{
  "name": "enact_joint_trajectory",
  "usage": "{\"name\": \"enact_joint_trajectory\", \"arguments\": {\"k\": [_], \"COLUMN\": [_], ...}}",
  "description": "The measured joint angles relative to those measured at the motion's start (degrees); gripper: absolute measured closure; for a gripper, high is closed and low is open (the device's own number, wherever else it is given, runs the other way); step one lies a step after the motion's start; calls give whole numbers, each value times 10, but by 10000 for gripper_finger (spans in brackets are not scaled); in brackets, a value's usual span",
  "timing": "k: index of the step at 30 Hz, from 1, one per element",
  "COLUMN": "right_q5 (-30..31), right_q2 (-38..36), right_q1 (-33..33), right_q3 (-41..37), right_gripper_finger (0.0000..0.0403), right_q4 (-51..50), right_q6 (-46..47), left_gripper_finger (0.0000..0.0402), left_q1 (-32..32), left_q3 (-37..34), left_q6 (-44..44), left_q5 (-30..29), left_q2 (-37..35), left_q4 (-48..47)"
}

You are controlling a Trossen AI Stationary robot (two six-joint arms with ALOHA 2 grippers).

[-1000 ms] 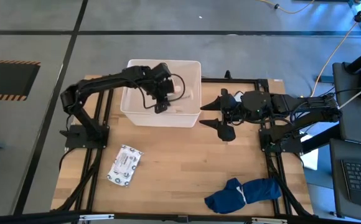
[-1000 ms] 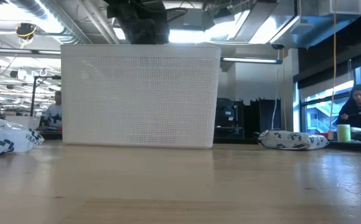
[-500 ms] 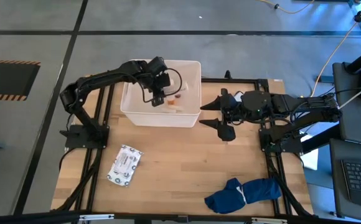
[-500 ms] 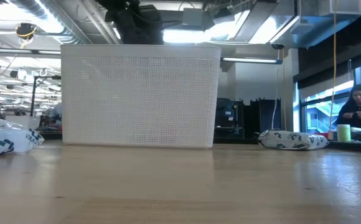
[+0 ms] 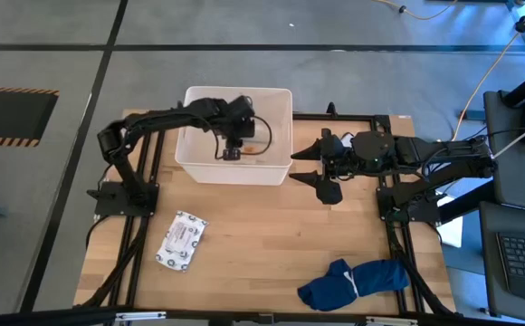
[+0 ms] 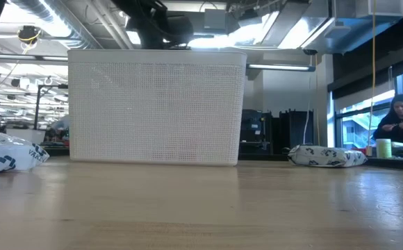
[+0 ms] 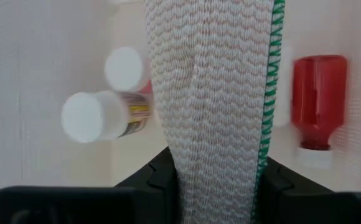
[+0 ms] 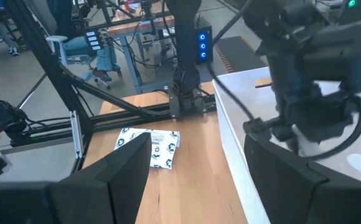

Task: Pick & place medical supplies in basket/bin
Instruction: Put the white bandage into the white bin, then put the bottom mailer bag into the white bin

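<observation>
We're not getting much readable writing here. The packet (image 5: 182, 241) lying on the near left of the table (image 5: 272, 226) has dark blue printing on white, but it's too small to make out. The low view shows a blue logo mark on a packet at its left edge, and another printed packet (image 6: 326, 156) is sitting off to the right in that view. The labelled vial (image 7: 103, 116) in the bin has colored stripes on its label, no legible words.

The left gripper (image 5: 231, 149) is hanging over the inside of the bin (image 5: 195, 163), clamping the bandage roll (image 7: 215, 106) between its dark fingers (image 7: 159, 180). The roll is a tan woven crepe with a wavy knit texture and a green stitched edge. Under it, inside the bin, we're seeing the white-capped vial lying on its side, a white round cap (image 7: 124, 67) just beside it, and a red bottle (image 7: 317, 99) of translucent plastic.

The bin is white plastic with rounded corners, and from table height its wall shows a fine mesh pattern, blocking everything inside it.

The right gripper (image 5: 321, 167) is hovering just right of the bin with its fingers spread wide, holding nothing. A crumpled blue cloth (image 5: 353, 282) is lying at the near right. The tabletop is pale wood in a black frame. A person (image 6: 399, 121) is sitting in the background.
</observation>
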Motion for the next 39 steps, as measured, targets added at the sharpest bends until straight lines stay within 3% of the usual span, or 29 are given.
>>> {"name": "enact_joint_trajectory", "arguments": {"k": [18, 31, 39], "right_q5": [0, 0, 0], "right_q2": [0, 0, 0], "right_q1": [-1, -1, -1], "right_q3": [0, 0, 0], "right_gripper_finger": [144, 144, 144], "right_q4": [-4, -14, -17], "right_q6": [0, -2, -3], "left_gripper_finger": [269, 172, 156], "left_q1": [-36, -37, -37], "left_q3": [0, 0, 0], "left_q6": [-30, -45, -47], "left_q5": [13, 17, -8], "left_q2": [92, 70, 18], "left_q4": [-12, -38, -49]}}
